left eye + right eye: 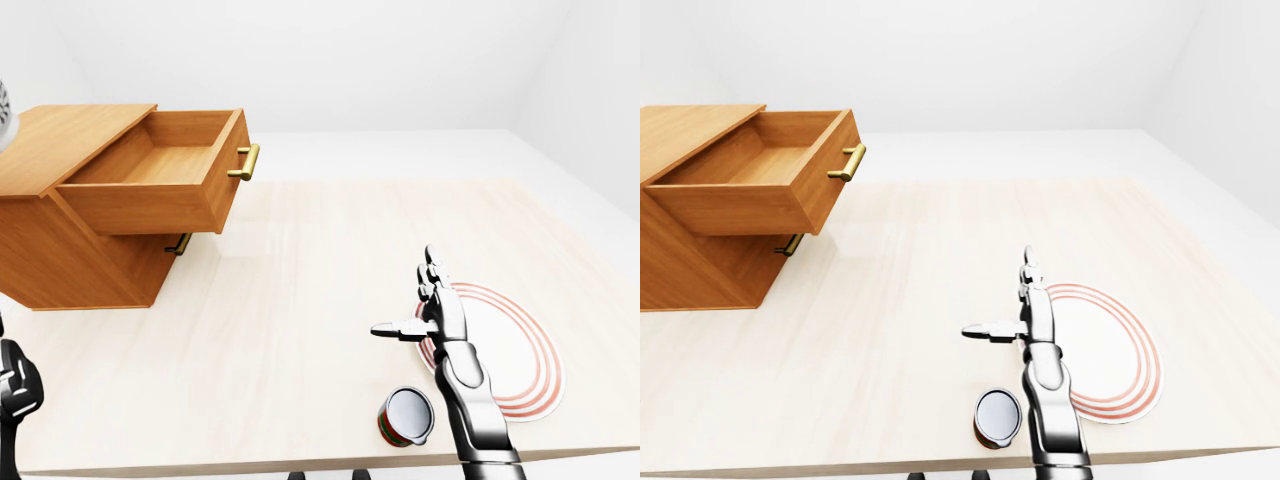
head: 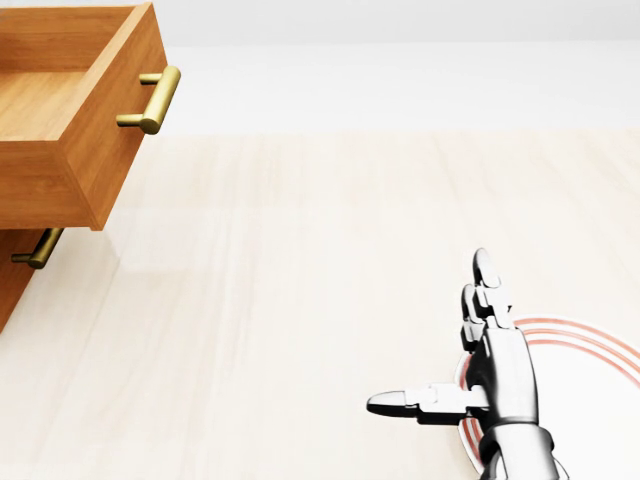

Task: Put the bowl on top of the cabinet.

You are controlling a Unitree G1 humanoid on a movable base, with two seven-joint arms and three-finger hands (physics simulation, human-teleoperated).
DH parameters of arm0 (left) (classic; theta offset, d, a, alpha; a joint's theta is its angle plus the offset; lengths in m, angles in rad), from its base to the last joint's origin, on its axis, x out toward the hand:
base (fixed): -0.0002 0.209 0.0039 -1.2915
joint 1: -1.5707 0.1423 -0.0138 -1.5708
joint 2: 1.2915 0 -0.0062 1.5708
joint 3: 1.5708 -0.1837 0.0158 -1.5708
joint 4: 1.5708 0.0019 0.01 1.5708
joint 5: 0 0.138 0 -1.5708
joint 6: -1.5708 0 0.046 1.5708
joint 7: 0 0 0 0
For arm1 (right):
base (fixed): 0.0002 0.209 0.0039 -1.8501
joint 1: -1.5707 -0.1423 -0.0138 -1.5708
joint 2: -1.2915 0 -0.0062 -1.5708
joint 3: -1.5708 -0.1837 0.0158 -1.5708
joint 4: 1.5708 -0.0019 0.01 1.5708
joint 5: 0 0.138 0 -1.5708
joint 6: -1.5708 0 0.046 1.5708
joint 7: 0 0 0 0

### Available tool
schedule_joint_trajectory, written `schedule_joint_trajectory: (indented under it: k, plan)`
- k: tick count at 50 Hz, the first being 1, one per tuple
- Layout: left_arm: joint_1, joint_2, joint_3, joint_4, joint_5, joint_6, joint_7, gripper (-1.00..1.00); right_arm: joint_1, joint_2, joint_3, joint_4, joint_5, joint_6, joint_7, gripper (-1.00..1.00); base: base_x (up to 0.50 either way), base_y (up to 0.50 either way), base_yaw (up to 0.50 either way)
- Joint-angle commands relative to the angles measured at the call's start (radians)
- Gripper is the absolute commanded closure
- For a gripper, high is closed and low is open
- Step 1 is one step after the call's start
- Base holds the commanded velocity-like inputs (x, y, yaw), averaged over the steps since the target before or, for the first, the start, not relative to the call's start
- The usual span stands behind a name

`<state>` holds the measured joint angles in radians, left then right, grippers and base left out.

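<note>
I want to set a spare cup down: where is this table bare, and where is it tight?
Widest bare stretch of table lies between the cabinet and the right hand. Crowded: bottom right of the left-eye view, where plate, can and right hand bunch together. The open drawer overhangs the table beside the cabinet.

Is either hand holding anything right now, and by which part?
One thing is held. The right hand is open over the red-ringed plate, not gripping it; the left hand holds the white bowl.
</note>
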<state>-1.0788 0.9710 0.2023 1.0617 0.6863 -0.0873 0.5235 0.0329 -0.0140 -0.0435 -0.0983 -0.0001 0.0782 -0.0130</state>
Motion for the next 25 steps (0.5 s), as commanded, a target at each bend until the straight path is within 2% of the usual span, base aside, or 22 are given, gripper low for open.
schedule_joint_trajectory:
  k: [1, 4, 25]
  plan:
    - [-0.037, 0.017, -0.023, 0.157, 0.076, 0.0, 0.0, 0.9, -0.002, -0.001, -0.004, 0.005, 0.003, -0.003, 0.001, -1.0, 0.0, 0.0, 0.0]
    - [-0.028, 0.016, -0.024, 0.173, 0.073, 0.0, 0.0, 0.9, 0.002, -0.001, -0.003, -0.009, 0.002, 0.005, 0.0, -1.0, 0.0, 0.0, 0.0]
    - [0.019, -0.008, -0.027, 0.224, 0.067, 0.0, 0.0, 0.9, -0.002, 0.0, -0.002, 0.001, 0.001, 0.0, -0.001, -1.0, 0.0, 0.0, 0.0]
